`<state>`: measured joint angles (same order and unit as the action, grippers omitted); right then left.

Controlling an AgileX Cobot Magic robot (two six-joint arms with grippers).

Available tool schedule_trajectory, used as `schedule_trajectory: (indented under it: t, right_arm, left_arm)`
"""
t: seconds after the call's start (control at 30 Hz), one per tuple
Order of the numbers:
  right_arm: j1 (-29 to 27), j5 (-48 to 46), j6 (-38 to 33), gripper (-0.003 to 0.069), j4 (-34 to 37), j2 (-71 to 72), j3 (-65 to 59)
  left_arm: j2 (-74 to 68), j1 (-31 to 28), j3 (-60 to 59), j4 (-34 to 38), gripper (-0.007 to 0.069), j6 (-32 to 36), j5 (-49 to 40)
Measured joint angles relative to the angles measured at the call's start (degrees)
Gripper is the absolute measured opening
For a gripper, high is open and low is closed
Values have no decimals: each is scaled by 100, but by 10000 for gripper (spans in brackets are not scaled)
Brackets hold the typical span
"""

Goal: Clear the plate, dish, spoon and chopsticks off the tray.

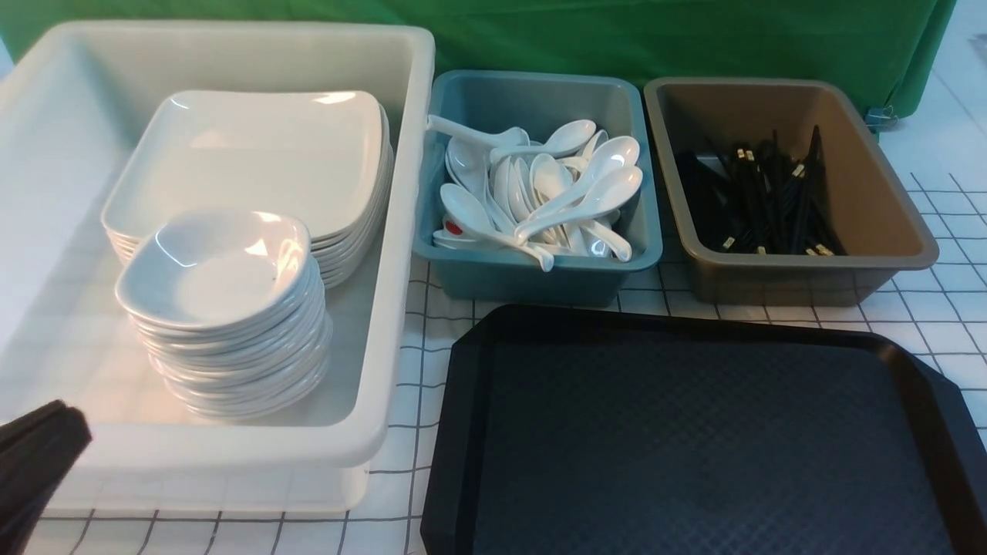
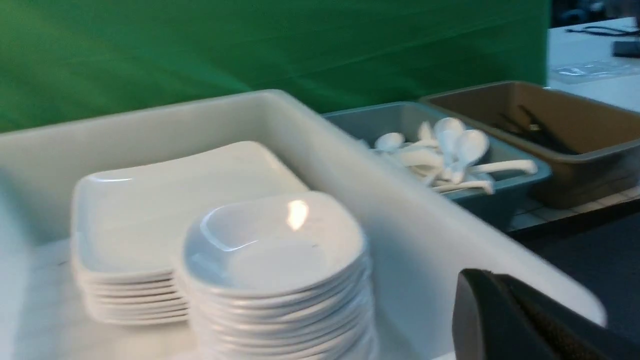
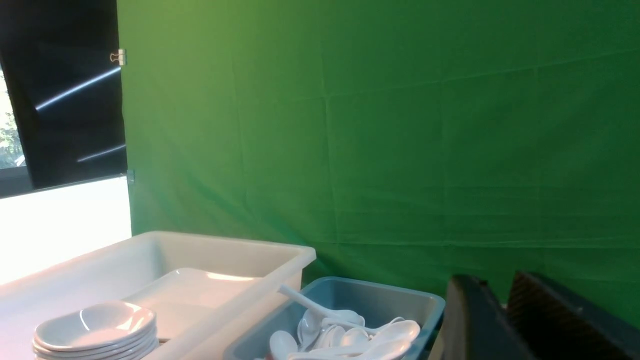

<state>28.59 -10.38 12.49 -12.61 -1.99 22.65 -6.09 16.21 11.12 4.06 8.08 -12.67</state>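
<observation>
The black tray (image 1: pixel 694 439) lies at the front right with nothing on it; its edge also shows in the left wrist view (image 2: pixel 590 250). Large square white plates (image 1: pixel 254 154) are stacked in the white tub (image 1: pixel 401 231), with a stack of small rounded dishes (image 1: pixel 220 270) in front of them. Spoons (image 1: pixel 555 193) fill the blue tub (image 1: pixel 540 277). Black chopsticks (image 1: pixel 771 200) lie in the brown tub (image 1: pixel 871 200). My left gripper (image 1: pixel 58 412) is shut and empty at the white tub's front left corner (image 2: pixel 492 280). My right gripper (image 3: pixel 495 285) is slightly open and empty; it is out of the front view.
The three tubs stand in a row along the back, against a green curtain (image 1: pixel 617 31). The table has a white cloth with a grid pattern (image 1: pixel 948 308). The white tub's near wall (image 2: pixel 425 240) lies between my left gripper and the stacks.
</observation>
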Motion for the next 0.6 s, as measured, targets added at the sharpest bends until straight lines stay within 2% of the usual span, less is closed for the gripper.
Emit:
schedule_trajectory:
  t: [0.13,0.17,0.23,0.6]
  right_arm:
    - [0,0,0,141,0,0,0]
    - [0,0,0,143,0,0,0]
    - [0,0,0,149,0,0,0]
    - [0,0,0,176,0,0,0]
  left_arm:
    - [345,-833,-591,41,-1,140,324]
    - [510,-1242,-890,44,-1,176,482]
    - [581,-1502,-1102,48,-1,178,521]
    - [611,-1543,-1146,43,0,97,54]
